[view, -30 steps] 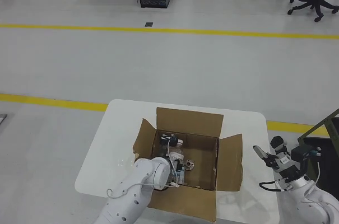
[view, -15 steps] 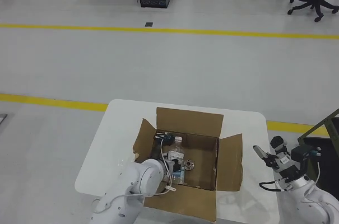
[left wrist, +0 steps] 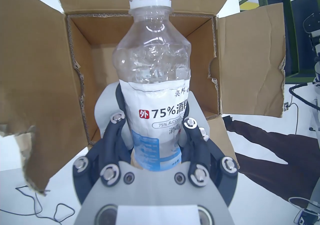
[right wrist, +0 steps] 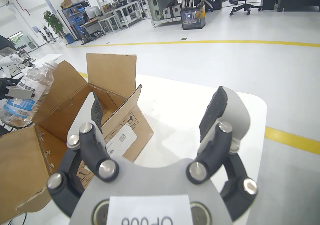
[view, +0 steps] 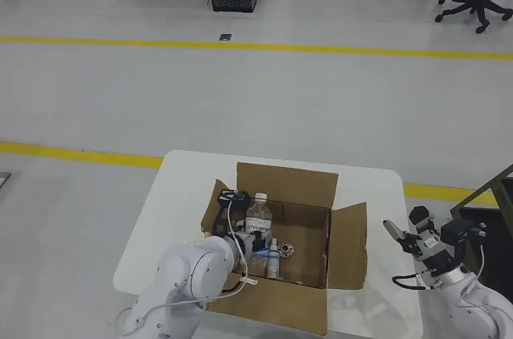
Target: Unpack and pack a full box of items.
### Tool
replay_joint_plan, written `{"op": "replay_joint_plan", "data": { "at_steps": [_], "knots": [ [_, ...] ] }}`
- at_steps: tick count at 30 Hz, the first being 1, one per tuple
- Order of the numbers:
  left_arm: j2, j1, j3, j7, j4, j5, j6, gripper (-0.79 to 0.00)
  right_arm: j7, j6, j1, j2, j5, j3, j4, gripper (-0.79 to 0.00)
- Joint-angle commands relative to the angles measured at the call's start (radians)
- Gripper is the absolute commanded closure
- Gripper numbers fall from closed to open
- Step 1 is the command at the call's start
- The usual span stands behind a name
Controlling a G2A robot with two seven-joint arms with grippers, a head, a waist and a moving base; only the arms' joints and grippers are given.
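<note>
1. The cardboard box (view: 347, 246) sat open on the white table (view: 188, 195), low and centre in the top view, with all four flaps folded out.
2. The left gripper (left wrist: 152, 110) was clamped on the clear bottle (left wrist: 152, 60), one finger (left wrist: 117, 120) on each side of the white label.
3. The fingers gripped the bottle's labelled lower half. The clear shoulder and the white cap stuck out well beyond the fingertips.
4. In the top view the bottle (view: 258, 219) hung over the left part of the box's opening, cap pointing toward the rear flap.
5. Down on the box floor, just right of the bottle, lay a small white-capped bottle (view: 273, 250) and a round piece (view: 287, 248). What the round piece was could not be made out.
6. The right gripper (right wrist: 157, 110) sat at the lower right of the top view, by the table's right edge and well apart from the box. Its fingers were spread wide with nothing between them.
</note>
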Motion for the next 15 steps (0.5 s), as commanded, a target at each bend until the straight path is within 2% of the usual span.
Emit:
{"op": "replay_joint_plan", "data": {
  "at_steps": [1,15],
  "knots": [
    [0.003,0.000,-0.014,-0.008,-0.014,0.007,-0.002,0.000,0.000,0.000,0.000,0.000,0.000,0.000,0.000,-0.785],
    [0.012,-0.018,-0.088,-0.026,-0.079,0.000,-0.007,0.000,0.000,0.000,0.000,0.000,0.000,0.000,0.000,-0.785]
  ]
}}
